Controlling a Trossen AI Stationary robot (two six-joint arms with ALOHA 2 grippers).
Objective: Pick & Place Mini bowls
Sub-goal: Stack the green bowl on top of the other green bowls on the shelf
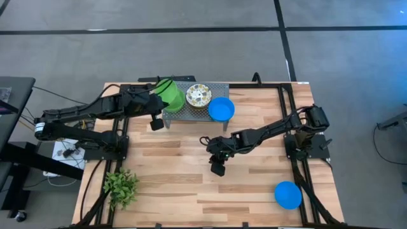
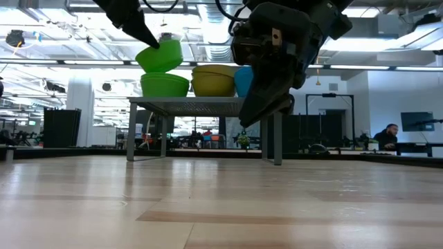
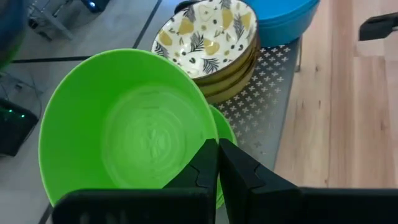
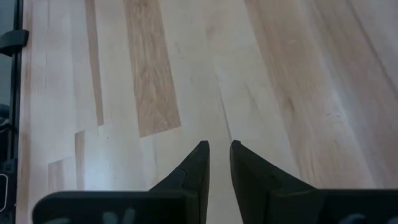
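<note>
A grey perforated stand [image 1: 181, 116] at the table's far middle carries a green mini bowl [image 2: 165, 84], a stack of floral mini bowls [image 1: 198, 97] and a blue mini bowl [image 1: 221, 109]. My left gripper [image 3: 217, 155] is shut on a second green mini bowl [image 1: 170, 92], which it holds tilted just above the first. Another blue mini bowl [image 1: 287, 194] rests on the table near the right front. My right gripper [image 1: 218, 167] hangs over the bare table middle, its fingers slightly open around nothing [image 4: 219, 146]. My left gripper pinches the green bowl's rim [image 3: 206, 138], one finger inside the bowl and one outside. The fingers slant down from the table's left side. The bowl is tilted, its mouth turned toward the gripper, just above the green bowl on the stand [image 3: 225, 132].
A small leafy plant [image 1: 121, 186] lies at the table's near left. Black frame rails [image 1: 289, 121] run along the table's left and right sides. Bare wood [image 1: 184, 184] stretches between the stand and the near edge.
</note>
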